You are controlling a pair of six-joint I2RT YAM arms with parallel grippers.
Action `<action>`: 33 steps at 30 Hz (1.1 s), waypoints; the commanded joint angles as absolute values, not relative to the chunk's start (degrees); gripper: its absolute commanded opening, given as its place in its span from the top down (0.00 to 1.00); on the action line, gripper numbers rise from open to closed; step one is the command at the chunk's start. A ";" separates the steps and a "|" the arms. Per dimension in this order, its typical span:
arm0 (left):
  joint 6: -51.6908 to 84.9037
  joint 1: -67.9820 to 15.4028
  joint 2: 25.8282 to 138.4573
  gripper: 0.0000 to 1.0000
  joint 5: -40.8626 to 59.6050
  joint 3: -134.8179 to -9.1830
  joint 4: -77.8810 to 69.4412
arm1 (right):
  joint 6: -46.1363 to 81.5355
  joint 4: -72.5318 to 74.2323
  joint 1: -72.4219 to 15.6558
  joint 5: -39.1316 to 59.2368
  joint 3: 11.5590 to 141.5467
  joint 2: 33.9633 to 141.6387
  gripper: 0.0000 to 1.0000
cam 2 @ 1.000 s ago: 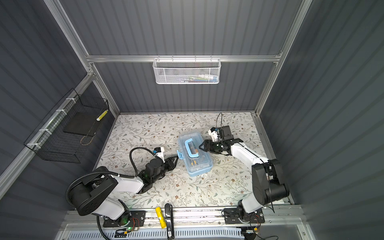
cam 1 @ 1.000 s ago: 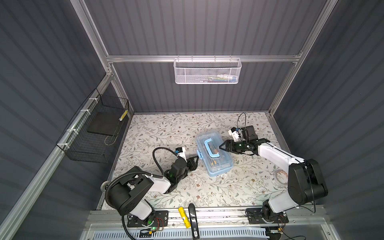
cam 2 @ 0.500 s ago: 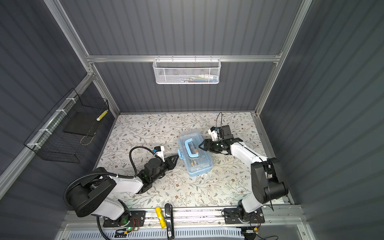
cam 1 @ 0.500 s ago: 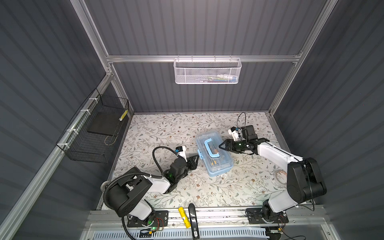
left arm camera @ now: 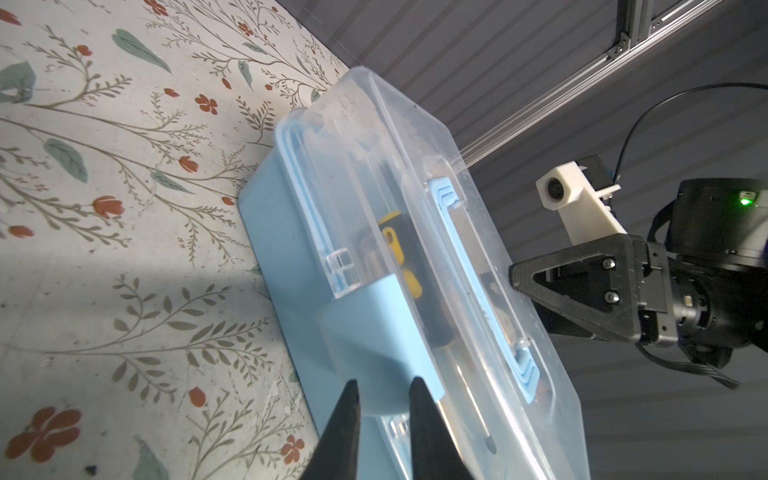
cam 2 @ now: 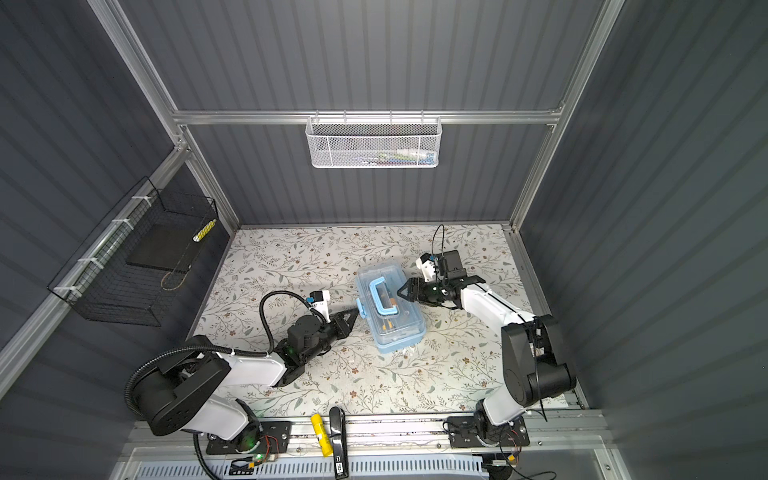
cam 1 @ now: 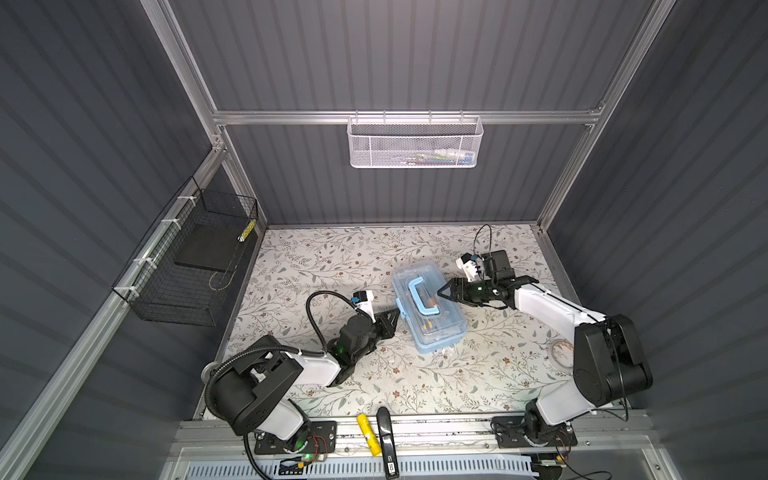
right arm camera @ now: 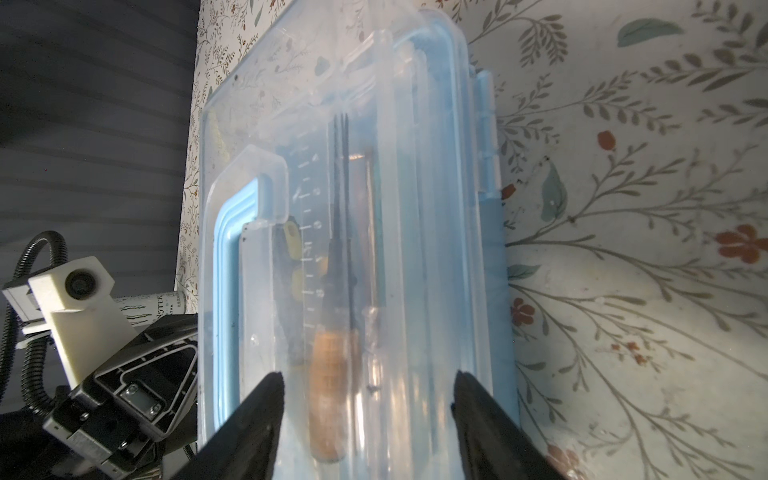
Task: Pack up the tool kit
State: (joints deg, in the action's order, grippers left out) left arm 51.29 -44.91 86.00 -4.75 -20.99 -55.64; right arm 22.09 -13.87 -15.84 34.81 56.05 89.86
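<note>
black left gripper (left arm camera: 384,386) straddled left-side blue latch (left arm camera: 374,328), clamp unclear | case (cam 1: 428,309) sat central on table (cam 1: 332,257), lid (left arm camera: 415,178) down, tools (left arm camera: 395,249) inside | right gripper (cam 1: 442,292), far-right, jaws apart over lid | step: latching; next needed firm snap

- White mesh basket (cam 1: 395,145) hangs on the far wall (cam 1: 415,62), small items inside.
- Black wire basket (cam 1: 174,307) hangs on the left wall (cam 1: 83,166), holding a dark flat pad (cam 1: 205,251).
- Yellow stick (cam 1: 369,434) and black bar (cam 1: 386,442) lie side by side on the near rail (cam 1: 449,430).
</note>
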 commanded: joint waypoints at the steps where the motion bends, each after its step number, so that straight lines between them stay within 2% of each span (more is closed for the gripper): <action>1: 49.96 -45.00 87.19 0.75 -2.75 -22.76 -58.01 | 21.97 -17.05 -16.77 35.84 55.46 91.75 0.35; 14: 51.24 -44.99 88.80 0.74 -1.95 -22.24 -61.21 | 22.21 -16.57 -16.79 35.98 54.93 91.84 0.35; 29: 47.75 -44.44 85.63 0.73 -2.64 -25.35 -53.03 | 22.72 -15.47 -16.79 36.35 53.92 91.94 0.36; 33: 47.48 -44.47 85.17 0.77 -2.67 -25.23 -52.65 | 22.70 -15.29 -16.78 36.43 53.87 92.07 0.36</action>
